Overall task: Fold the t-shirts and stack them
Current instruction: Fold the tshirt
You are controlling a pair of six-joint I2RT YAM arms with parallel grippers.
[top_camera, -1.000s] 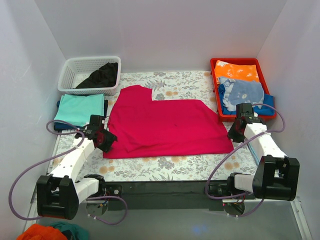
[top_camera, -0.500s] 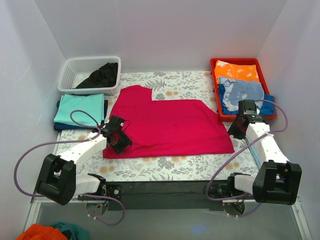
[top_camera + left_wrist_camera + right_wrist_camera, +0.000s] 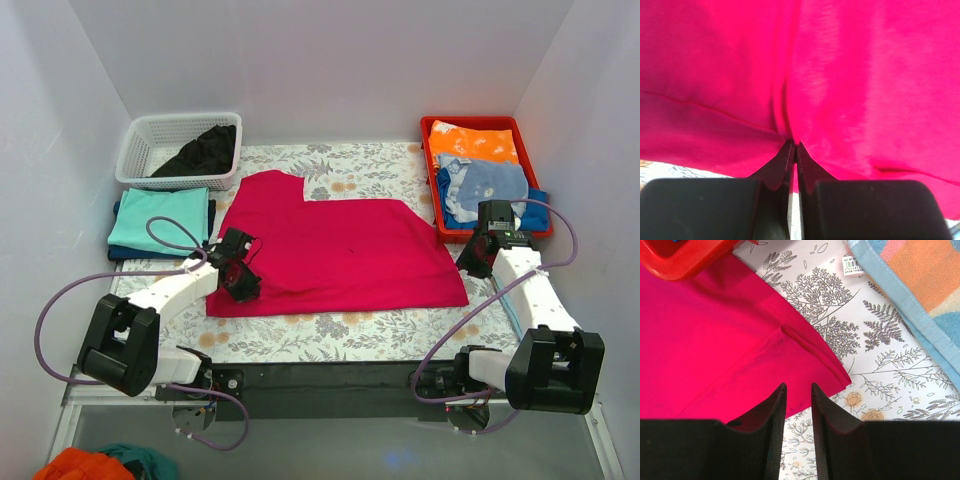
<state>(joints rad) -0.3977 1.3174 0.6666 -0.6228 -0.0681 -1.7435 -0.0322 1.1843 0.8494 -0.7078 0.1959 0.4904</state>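
The large crimson-red t-shirt lies spread flat on the flowered table, with a sleeve pointing to the back left. My left gripper sits at its lower left edge. In the left wrist view its fingertips are pinched together on a raised fold of the red t-shirt. My right gripper hovers at the shirt's lower right corner. The right wrist view shows that gripper open, a narrow gap between its fingers and the red hem lying below them. A folded teal t-shirt rests on a dark blue one at the left.
A white basket at the back left holds a black t-shirt. A red tray at the back right holds orange and blue cloths, and a blue-edged towel lies near the right gripper. White walls enclose the table.
My left arm swung right from beside the shirt onto its lower left edge, and its gripper shut on the red fabric. The right gripper shifted slightly toward the back.
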